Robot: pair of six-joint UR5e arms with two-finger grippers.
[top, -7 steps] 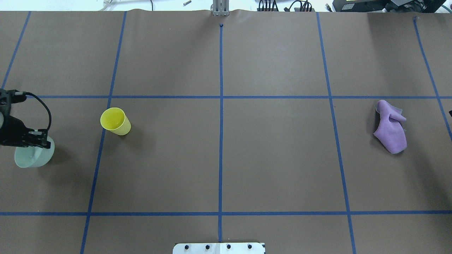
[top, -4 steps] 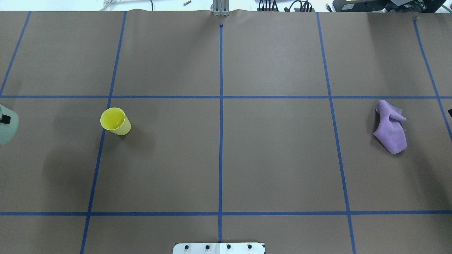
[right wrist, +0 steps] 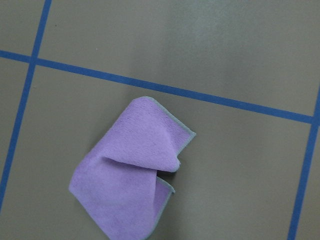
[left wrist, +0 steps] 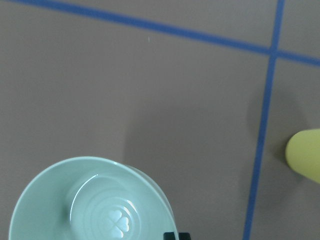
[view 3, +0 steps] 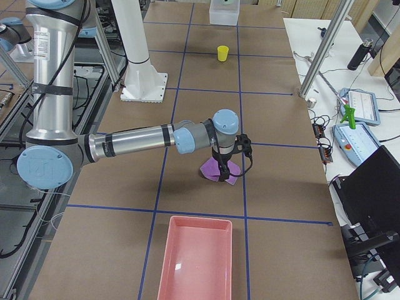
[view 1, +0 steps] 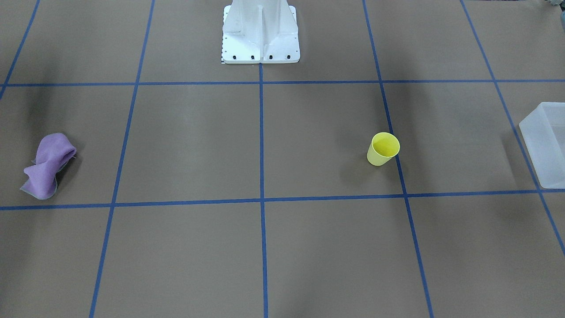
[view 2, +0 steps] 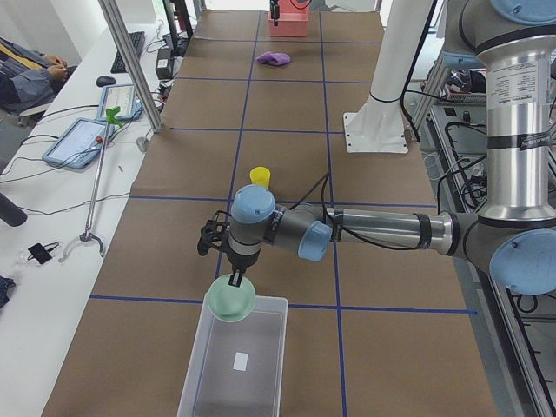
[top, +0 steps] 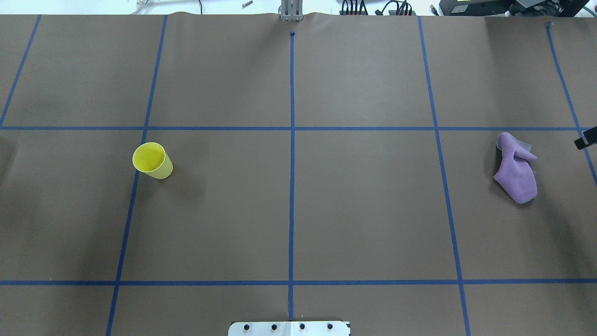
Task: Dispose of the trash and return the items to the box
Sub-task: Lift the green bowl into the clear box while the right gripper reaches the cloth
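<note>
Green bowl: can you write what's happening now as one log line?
left gripper: holds bowl above box edge | right gripper: over purple cloth, grip unclear | yellow cup: upright on table

- a brown paper cover [top: 364, 210] lies over the whole table, slightly wrinkled along its far edge.
- blue tape lines [top: 292, 186] cross it in a grid of large squares.
- a white bench [view 2: 43, 213] runs beyond the far edge, and near its middle lies a tablet [view 2: 80, 142], on its right part a black keyboard [view 2: 124, 52] and a mouse [view 2: 105, 81].
- a slanted aluminium post [view 2: 130, 65] rises at the far edge.
- a person in grey [view 2: 30, 74] leans on the bench.
- an open black laptop [view 3: 372, 187] sits toward the right end.
</note>
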